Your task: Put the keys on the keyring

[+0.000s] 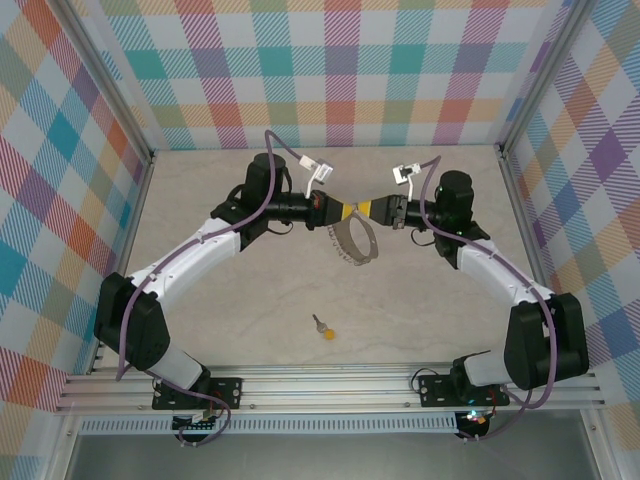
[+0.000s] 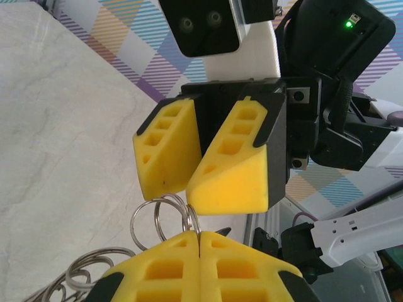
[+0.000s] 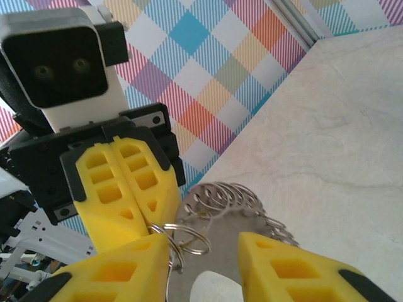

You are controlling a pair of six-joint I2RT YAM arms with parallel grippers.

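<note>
Pale marbled tabletop [image 1: 230, 330] held the key [image 1: 322, 327] alone near the front; the left gripper [image 1: 341, 210] clamped the keyring [image 1: 352, 243], while the right gripper [image 1: 367, 209] faced it, jaws apart

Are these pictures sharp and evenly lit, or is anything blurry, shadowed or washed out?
Top view: soft, even light, only faint shadows on the table; the key is tiny yet crisp. Left wrist view: the rings of the keyring are sharp, the checked wall behind looks slightly soft, and a green lamp glows. Right wrist view: no glare, and the table's veining stays readable.
</note>
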